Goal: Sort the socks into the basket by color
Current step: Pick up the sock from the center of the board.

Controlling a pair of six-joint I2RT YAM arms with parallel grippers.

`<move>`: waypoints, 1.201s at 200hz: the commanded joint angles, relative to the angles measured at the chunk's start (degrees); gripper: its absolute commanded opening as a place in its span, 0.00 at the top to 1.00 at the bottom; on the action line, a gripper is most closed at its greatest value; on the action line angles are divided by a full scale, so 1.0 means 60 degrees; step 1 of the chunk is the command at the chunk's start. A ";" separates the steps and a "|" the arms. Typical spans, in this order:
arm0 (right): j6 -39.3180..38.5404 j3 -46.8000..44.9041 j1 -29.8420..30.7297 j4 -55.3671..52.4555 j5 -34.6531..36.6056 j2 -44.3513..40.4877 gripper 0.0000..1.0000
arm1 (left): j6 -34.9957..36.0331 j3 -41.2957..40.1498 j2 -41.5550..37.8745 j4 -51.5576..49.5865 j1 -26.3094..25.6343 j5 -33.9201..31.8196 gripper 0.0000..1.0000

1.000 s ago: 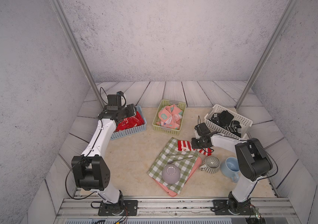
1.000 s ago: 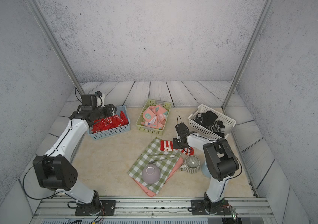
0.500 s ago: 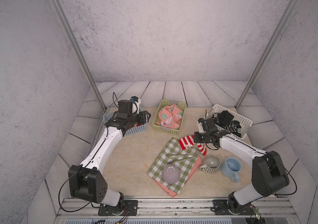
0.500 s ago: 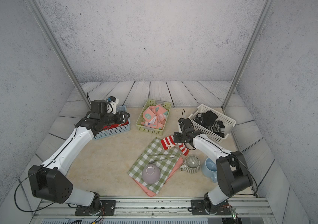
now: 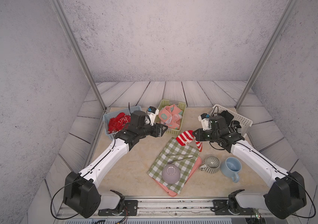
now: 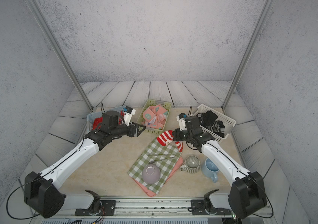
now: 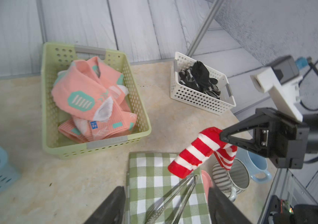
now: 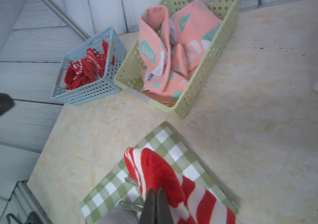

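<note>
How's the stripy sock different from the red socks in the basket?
The stripy sock has broad white bands; the red socks carry small white prints. The stripy sock hangs from the right gripper over the checked cloth; the red socks lie bunched in the blue basket. Both are red and white.

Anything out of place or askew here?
The bowl sits upside down on the checked cloth, which lies crooked over the pink tray. Nothing looks spilled or damaged.
</note>
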 commanded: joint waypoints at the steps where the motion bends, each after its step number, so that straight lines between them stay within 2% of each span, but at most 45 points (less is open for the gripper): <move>1: 0.0138 0.0058 -0.0029 0.0282 -0.1604 -0.0288 1.00 | 0.0731 -0.0329 -0.0166 0.0944 -0.0538 0.0422 0.29; 60: 0.0466 0.0058 0.0007 0.0730 -0.3389 -0.0591 1.00 | 0.1299 -0.0554 0.0212 0.1856 -0.1469 0.1284 0.24; 84: 0.0663 -0.0001 0.0007 0.1062 -0.3882 -0.0664 1.00 | 0.1508 -0.0435 0.0498 0.1773 -0.1668 0.1212 0.24; 142: 0.0965 -0.0028 0.0043 0.1462 -0.4582 -0.0649 1.00 | 0.1611 -0.0199 0.0951 0.1920 -0.1851 0.1229 0.34; 163: 0.1001 -0.0044 0.0055 0.1513 -0.4635 -0.0634 1.00 | 0.1511 -0.0181 0.1046 0.2177 -0.1923 0.1373 0.41; 179: 0.1014 -0.0081 0.0045 0.1529 -0.4631 -0.0621 1.00 | 0.1456 -0.0106 0.1149 0.2241 -0.2011 0.1377 0.51; 209: 0.0971 -0.0068 0.0047 0.1512 -0.4589 -0.0538 1.00 | 0.1273 -0.0044 0.1054 0.2121 -0.2049 0.1164 0.92; 217: 0.0885 0.0004 0.0051 0.1347 -0.4550 -0.0492 1.00 | 0.1168 -0.0095 0.0945 0.2110 -0.2049 0.0995 1.00; 240: 0.0746 0.0129 0.0054 0.1074 -0.4254 -0.0503 0.97 | 0.0999 -0.0094 0.0550 0.1890 -0.2049 0.0458 1.00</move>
